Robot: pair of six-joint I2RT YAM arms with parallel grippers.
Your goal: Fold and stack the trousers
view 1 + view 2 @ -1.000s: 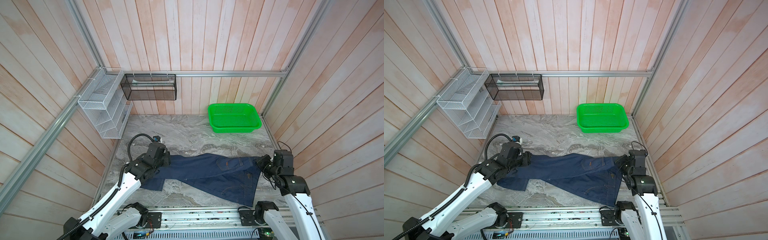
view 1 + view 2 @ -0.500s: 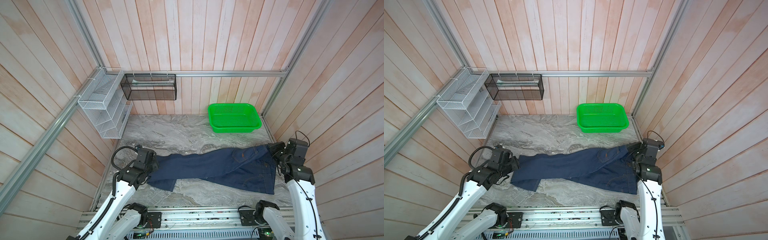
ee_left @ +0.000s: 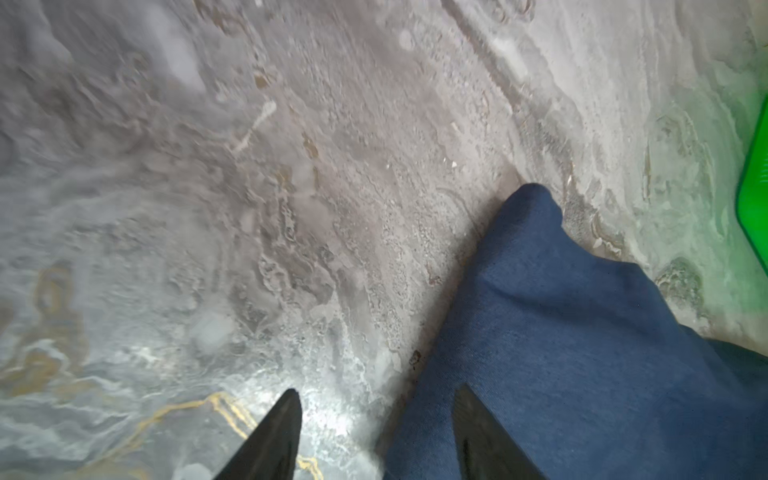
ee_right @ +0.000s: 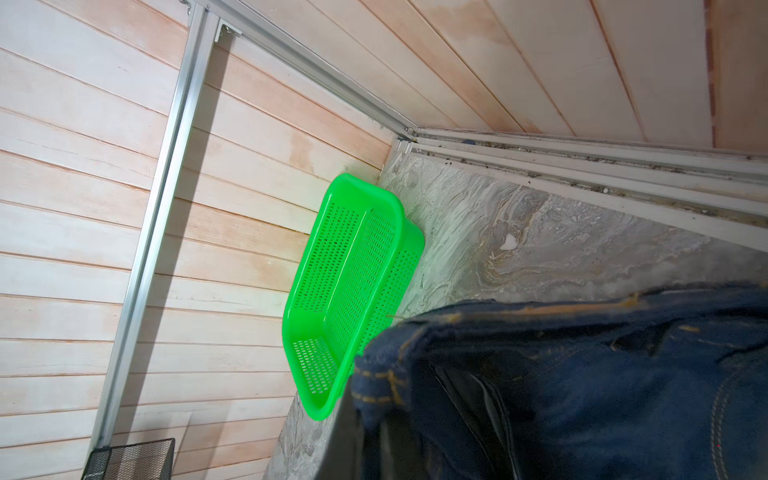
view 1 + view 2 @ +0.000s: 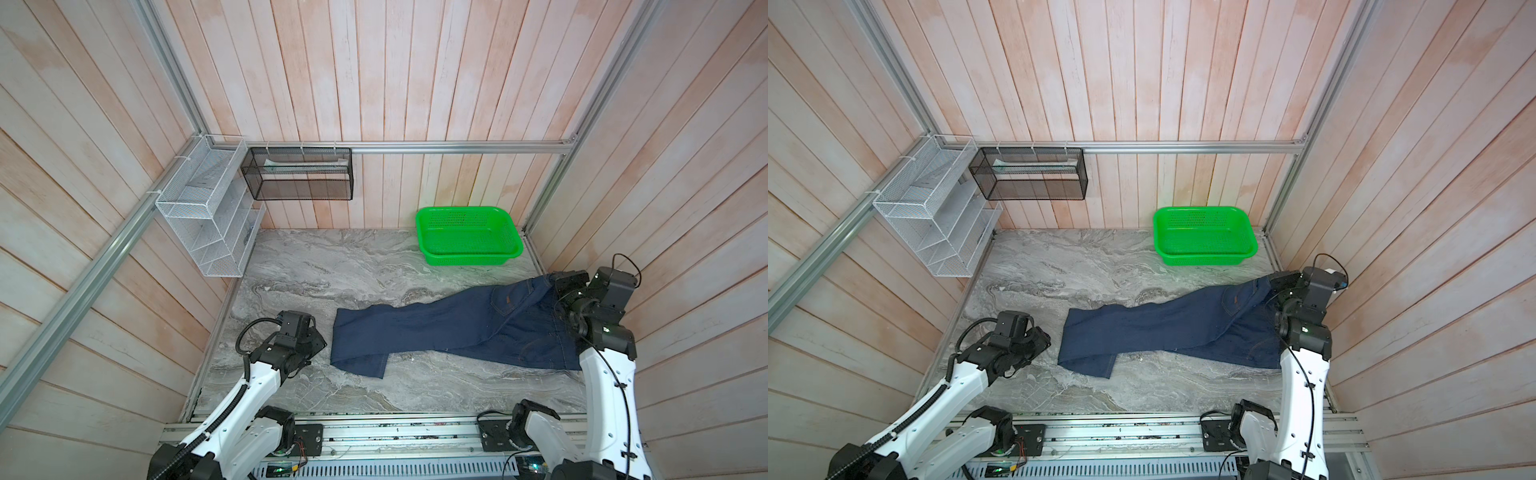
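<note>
Trousers (image 5: 457,328) lie stretched on the marble table (image 5: 332,266) on the robot's side of the green basket (image 5: 471,252), long axis running from the waist, just off the basket's right corner, to the leg ends well off its left; right gripper (image 5: 559,286) is clamped on the waistband; left gripper (image 3: 375,392), jaws half parted and empty, sits just beside the leg ends; bare marble toward the basket leaves folding room.

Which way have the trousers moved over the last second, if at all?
Yes. The trousers slid rightward toward the right wall, their waist end now nearer the green basket, pulled by the shut right pincer.
</note>
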